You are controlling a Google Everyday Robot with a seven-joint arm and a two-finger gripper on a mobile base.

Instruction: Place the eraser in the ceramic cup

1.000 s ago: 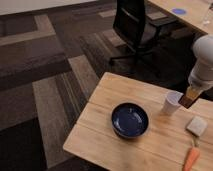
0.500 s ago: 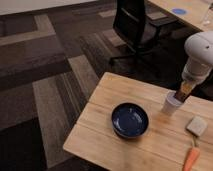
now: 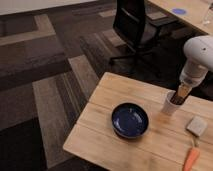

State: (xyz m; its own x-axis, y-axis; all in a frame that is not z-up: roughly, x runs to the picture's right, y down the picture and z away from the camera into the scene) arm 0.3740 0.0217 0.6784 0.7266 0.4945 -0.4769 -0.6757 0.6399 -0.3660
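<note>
The white ceramic cup point(image 3: 169, 106) stands upright on the wooden table point(image 3: 125, 87), to the right of the blue bowl. My gripper point(image 3: 179, 98) hangs from the white arm at the right, pointing down right over the cup's mouth with its tips at the rim. It is shut on the eraser point(image 3: 176, 100), a small dark block that shows at the fingertips, partly sunk into the cup's opening.
A wide dark blue bowl point(image 3: 130, 120) sits mid-table. A light grey square pad point(image 3: 197, 126) lies right of the cup, and an orange carrot-shaped thing point(image 3: 190, 158) lies at the front right edge. A black office chair point(image 3: 134, 25) stands behind the table on patterned carpet.
My gripper has moved left from beside the cup to over its mouth and come down, carrying the dark eraser with it. The cup, bowl and pad have not moved.
</note>
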